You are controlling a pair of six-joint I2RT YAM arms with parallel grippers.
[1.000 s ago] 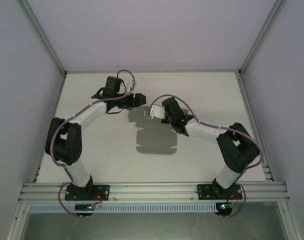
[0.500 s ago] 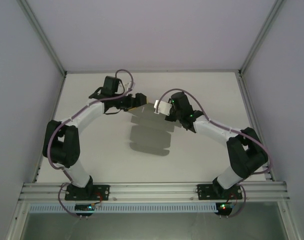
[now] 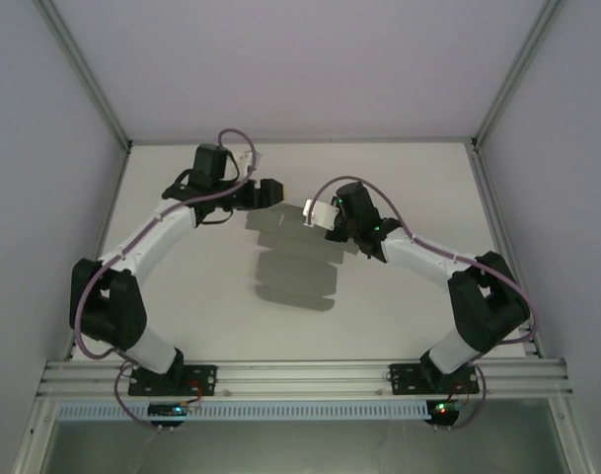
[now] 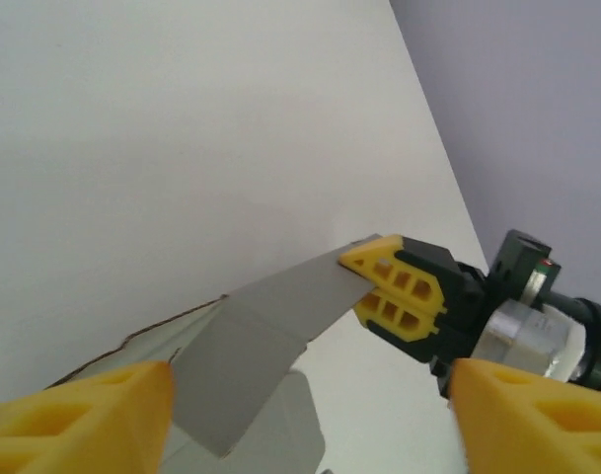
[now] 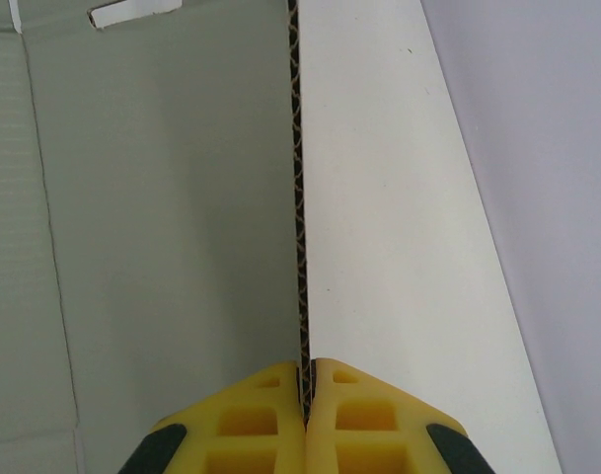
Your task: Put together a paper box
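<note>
The paper box is a flat grey cardboard sheet with flaps, held up over the middle of the table. My right gripper is shut on its far right edge. In the right wrist view the yellow fingers pinch the sheet's corrugated edge, and the paper box spreads to the left. My left gripper is just left of the right one, open. In the left wrist view a grey flap of the paper box runs between the wide-apart fingers of the left gripper towards the right gripper, which clamps its tip.
The white table has a metal frame along its edges and pale walls on three sides. Both arm bases sit on the aluminium rail at the near edge.
The right gripper raised the sheet a little. The left arm swung left and its gripper drew back slightly from the sheet's corner.
</note>
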